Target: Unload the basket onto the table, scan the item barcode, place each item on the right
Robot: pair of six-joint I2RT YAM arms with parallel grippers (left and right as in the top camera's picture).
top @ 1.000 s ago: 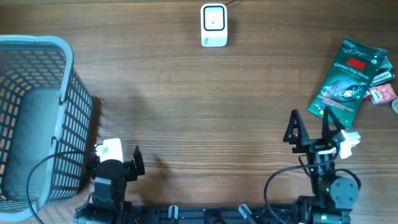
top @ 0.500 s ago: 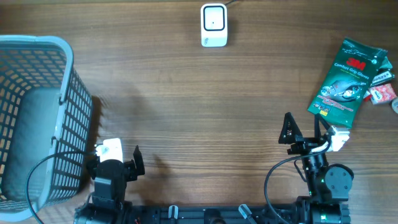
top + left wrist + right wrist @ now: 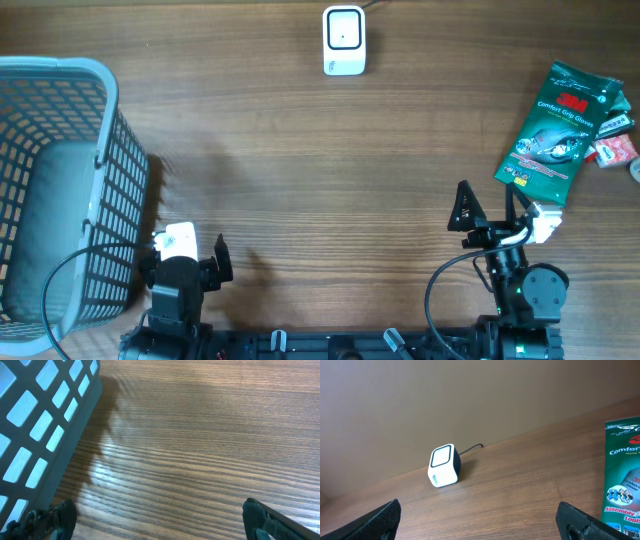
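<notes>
The item, a green glove package (image 3: 556, 125), lies flat at the table's right edge; its left side shows in the right wrist view (image 3: 624, 477). The white barcode scanner (image 3: 344, 41) stands at the far middle and appears ahead of the right fingers (image 3: 444, 465). My right gripper (image 3: 491, 210) hovers open near the front, left of and nearer than the package, with nothing between its fingertips (image 3: 480, 521). Close beside the basket at the front left, my left gripper (image 3: 186, 262) is open over bare wood (image 3: 160, 522).
A grey plastic basket (image 3: 108, 150) fills the left side, its wall right by the left fingers (image 3: 47, 427). Small red-and-white packets (image 3: 614, 148) lie partly under the green package. A cable runs from the scanner to the back edge.
The right gripper shifted slightly left and down early in the second, then held still. The left arm and the objects have not moved.
</notes>
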